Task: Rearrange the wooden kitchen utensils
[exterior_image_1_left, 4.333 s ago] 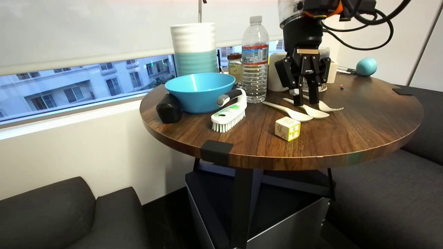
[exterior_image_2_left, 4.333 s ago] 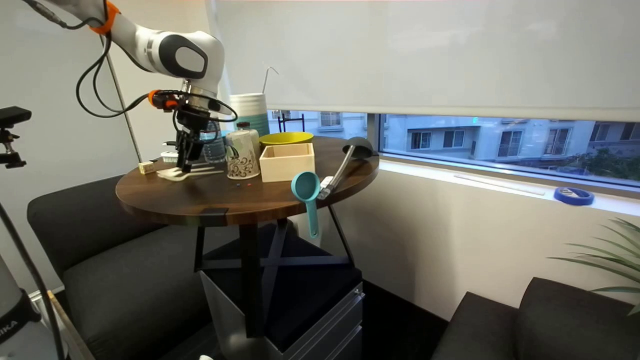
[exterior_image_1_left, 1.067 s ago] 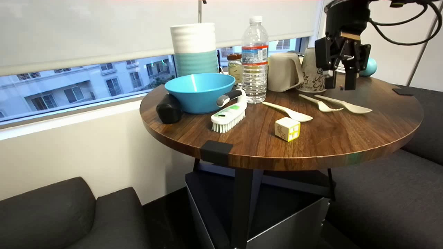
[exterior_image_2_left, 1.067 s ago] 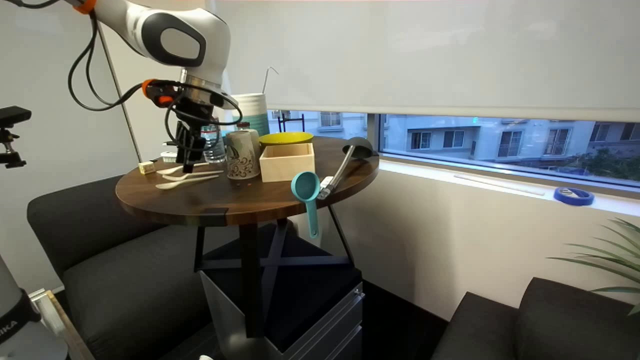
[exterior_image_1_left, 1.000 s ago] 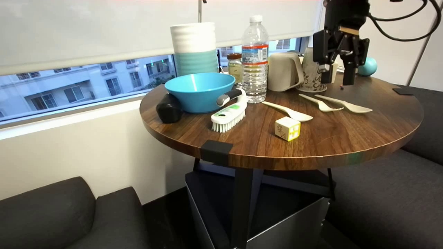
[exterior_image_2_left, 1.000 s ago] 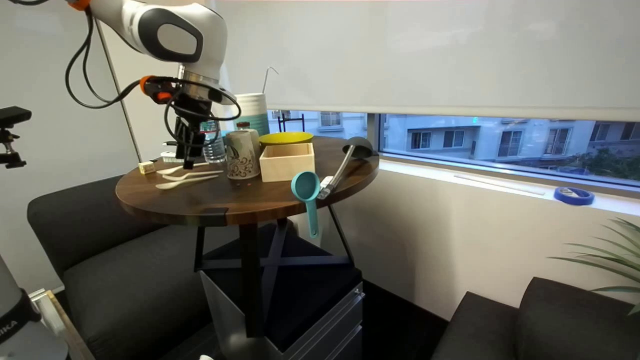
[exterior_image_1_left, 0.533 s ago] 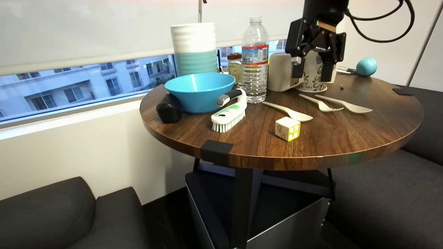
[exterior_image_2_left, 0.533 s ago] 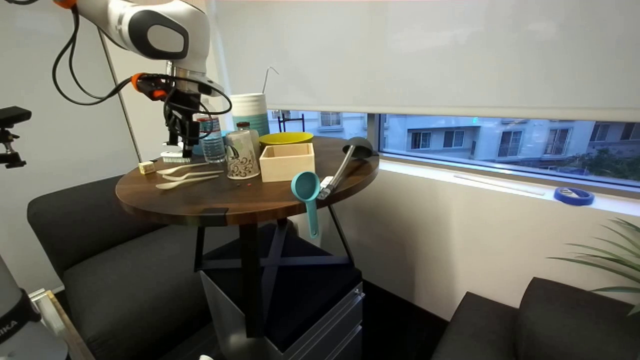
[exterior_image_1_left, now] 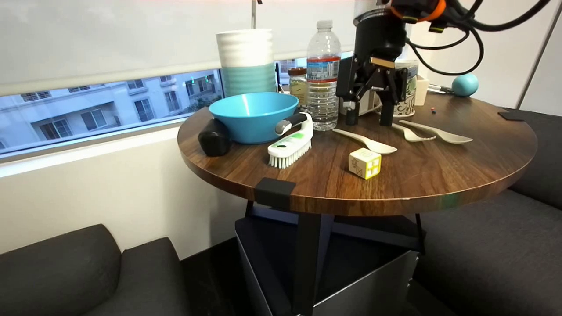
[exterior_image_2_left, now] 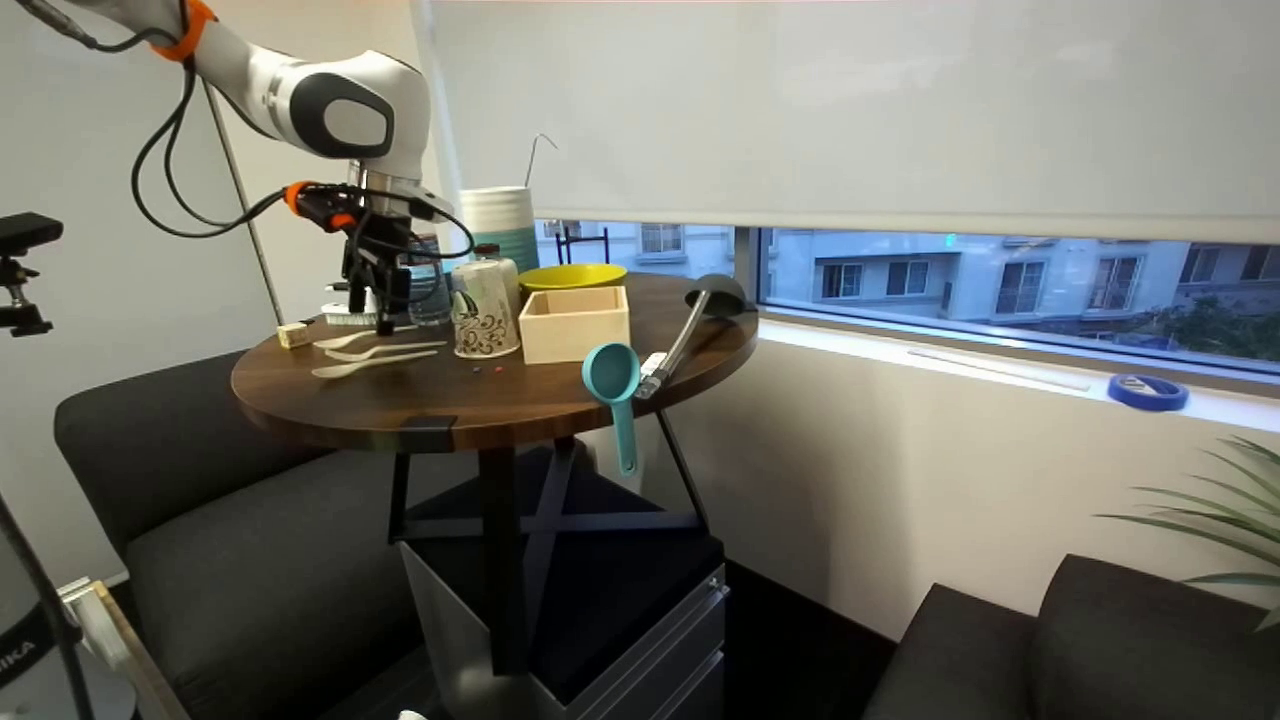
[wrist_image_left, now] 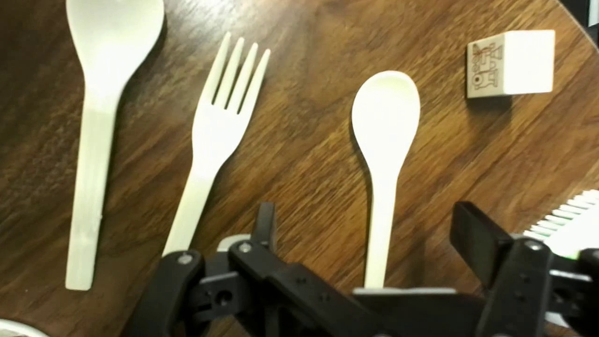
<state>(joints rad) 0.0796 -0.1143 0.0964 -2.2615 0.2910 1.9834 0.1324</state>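
Since the earliest frame, the large spoon has moved from between the small spoon and the fork to the fork's other side; all three lie flat on the counter. We have the end effector released, jaws parted above the small spoon's handle, likely our next grasp. We should center on it, descend straight, pinch gently, and lift it clear of the fork and the water bottle.

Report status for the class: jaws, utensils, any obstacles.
Jaws open, empty. Small spoon, large spoon, fork lying apart on table. Possibly in the way: fork handle.
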